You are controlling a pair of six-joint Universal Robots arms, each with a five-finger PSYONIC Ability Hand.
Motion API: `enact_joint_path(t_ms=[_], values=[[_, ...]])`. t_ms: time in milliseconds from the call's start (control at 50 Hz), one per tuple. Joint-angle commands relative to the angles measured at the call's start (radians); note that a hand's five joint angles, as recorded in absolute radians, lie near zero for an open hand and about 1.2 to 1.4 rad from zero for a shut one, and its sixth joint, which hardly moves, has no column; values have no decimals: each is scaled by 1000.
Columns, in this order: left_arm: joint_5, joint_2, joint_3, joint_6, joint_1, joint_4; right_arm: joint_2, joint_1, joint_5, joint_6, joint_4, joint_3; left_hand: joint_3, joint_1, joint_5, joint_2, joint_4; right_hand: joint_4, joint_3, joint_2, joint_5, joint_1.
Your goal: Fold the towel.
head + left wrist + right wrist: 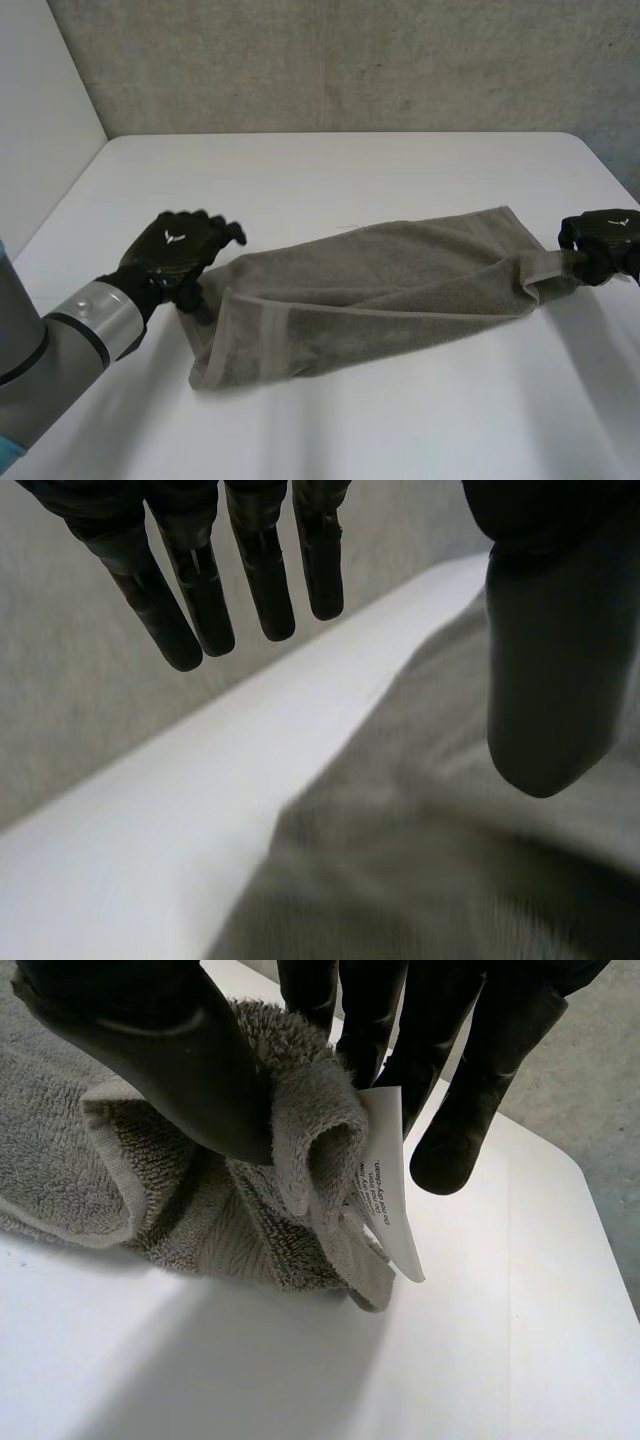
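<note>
Towel (370,290), grey and loosely doubled, lies across the middle of the table (350,170). Its long axis runs from the left side toward the right edge, with the right end a little nearer the far edge. The right hand (605,240) is at that end, close to the table's right edge, pinching a bunched corner between thumb and fingers (460,1130). A white label (390,1180) hangs from the pinched fold. The left hand (180,250) sits at the towel's left end, its fingers (200,590) straight and spread away from the thumb, holding nothing, with cloth just under the thumb. With one hand at each end of the long axis, the left likely needs a grip before the ends can be brought together.
</note>
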Motion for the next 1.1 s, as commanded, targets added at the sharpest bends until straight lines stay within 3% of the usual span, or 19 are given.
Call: enact_joint_path(t_ms=[20, 120, 280, 520, 560, 580, 620, 680, 720, 820, 940, 980, 1100], values=[[-81, 81, 51, -39, -86, -8, 3, 1, 0, -3, -1, 7, -75, -88, -234, -87, -94, 52, 82, 84, 58, 70], [-179, -6, 132, -73, -146, -68, 7, 13, 0, -3, -3, 16, -69, -82, -228, -81, -88, 52, 82, 84, 58, 70], [-369, -273, 336, -65, -232, -299, 7, 15, 0, -4, -20, 25, -46, -59, -205, -57, -64, 52, 82, 84, 58, 70], [-419, -397, 422, -42, -234, -325, 16, 33, 2, -6, -27, 30, 122, 109, -37, 110, 103, 52, 82, 84, 58, 70], [-422, -405, 424, -8, -235, -321, 16, 35, 2, -6, -29, 30, 343, 330, 184, 332, 325, 52, 82, 84, 58, 70], [-422, -405, 424, -8, -235, -321, 17, 33, 2, -6, -29, 32, 345, 332, 186, 333, 326, 52, 82, 84, 58, 70], [-422, -396, 424, 4, -235, -319, 17, 33, 2, -6, -32, 32, 611, 598, 452, 599, 592, 52, 82, 84, 58, 70], [-420, -388, 424, 4, -237, -319, 16, 33, 2, -6, -34, 32, 706, 693, 547, 694, 687, 52, 82, 84, 58, 70], [-419, -368, 430, 4, -250, -319, 16, 33, 3, -6, -34, 32, 902, 888, 743, 890, 883, 52, 82, 84, 58, 70], [-414, -296, 444, 3, -267, -301, -13, 33, 6, -4, -26, 15, 902, 889, 743, 891, 884, 52, 82, 84, 58, 70], [-411, -180, 464, -4, -264, -290, -201, 33, -1, 10, 9, -22, 902, 889, 743, 891, 884, 52, 82, 84, 58, 70], [-408, -134, 464, -5, -264, -290, -289, 35, -5, 10, 66, -71, 902, 889, 743, 891, 884, 52, 82, 84, 58, 70], [-405, 50, 456, -2, -258, -287, -371, 27, -21, -3, 239, -200, 902, 889, 743, 891, 884, 52, 82, 84, 58, 70]])
